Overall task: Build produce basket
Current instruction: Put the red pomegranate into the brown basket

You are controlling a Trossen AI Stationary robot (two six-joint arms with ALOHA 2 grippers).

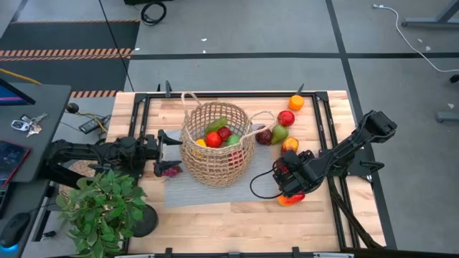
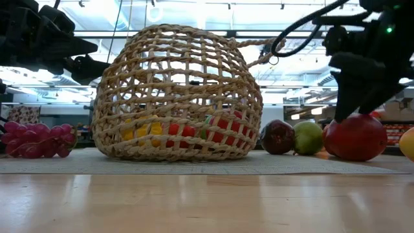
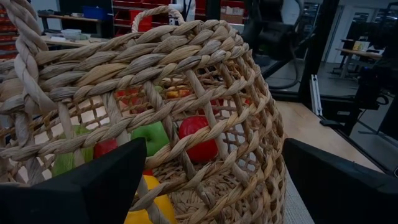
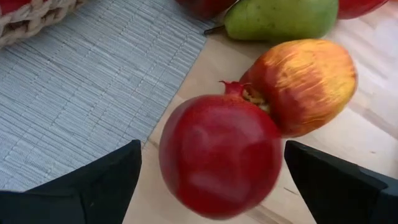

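R pincer wide open, fingers either side of a red pomegranate on the desk, not gripping. Touching it beyond: a red-yellow apple; farther, a green pear. L pincer wide open, just beside basket w/ fruit inside.

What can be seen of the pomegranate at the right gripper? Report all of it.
The pomegranate is a round, glossy, deep-red toy fruit with a small pointed crown at one end. It sits on the bare wooden table, just off the edge of the grey mat. Its crown end meets a red-and-yellow apple. The right gripper is open, its dark fingers standing on either side of the fruit, not gripping it.
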